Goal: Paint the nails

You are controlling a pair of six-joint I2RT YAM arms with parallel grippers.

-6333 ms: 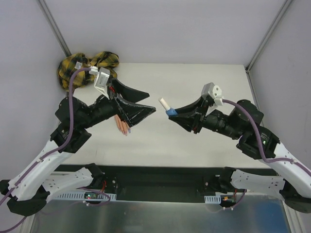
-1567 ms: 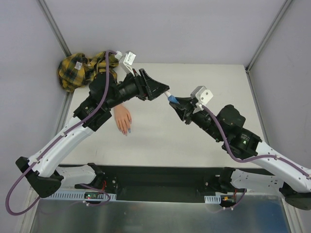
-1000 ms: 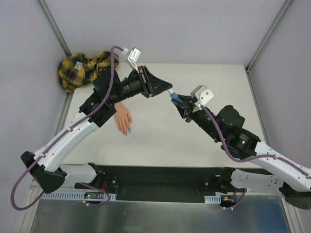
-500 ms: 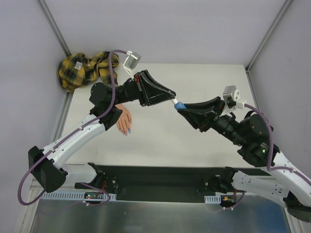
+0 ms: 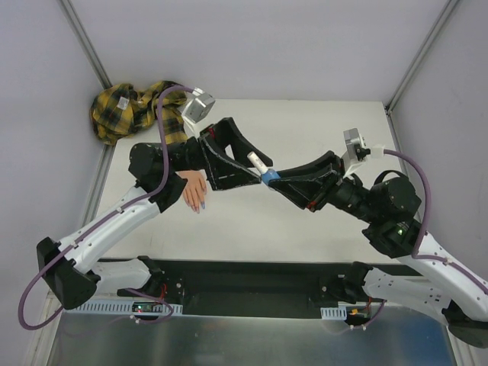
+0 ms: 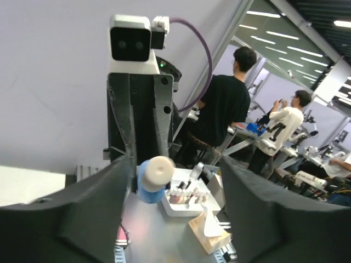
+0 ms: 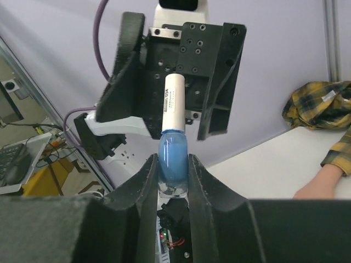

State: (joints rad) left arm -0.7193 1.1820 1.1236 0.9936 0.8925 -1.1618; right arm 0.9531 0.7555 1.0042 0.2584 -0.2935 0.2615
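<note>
My right gripper [image 5: 274, 181] is shut on the small blue bottle [image 5: 266, 178], held above the table and tilted toward the left arm. In the right wrist view the bottle [image 7: 173, 148] sits between my shut fingers, white cap [image 7: 174, 101] pointing away. My left gripper [image 5: 258, 169] is open with its jaws on either side of the cap [image 5: 256, 160], not closed on it. In the left wrist view the cap [image 6: 158, 170] sits nearer the left finger [image 6: 82, 213]. The mannequin hand [image 5: 194, 188] lies flat on the table, its purple nails [image 5: 197, 206] pointing toward the near edge.
The yellow-black plaid sleeve [image 5: 126, 107] is bunched in the far left corner and also shows in the right wrist view [image 7: 318, 104]. The left arm [image 5: 152, 164] lies over the wrist of the hand. Metal frame posts [image 5: 88, 46] stand at the far corners.
The left gripper has swung up and toward the right arm and now straddles the bottle's cap. The right gripper has shifted the bottle slightly left and higher, still holding it.
</note>
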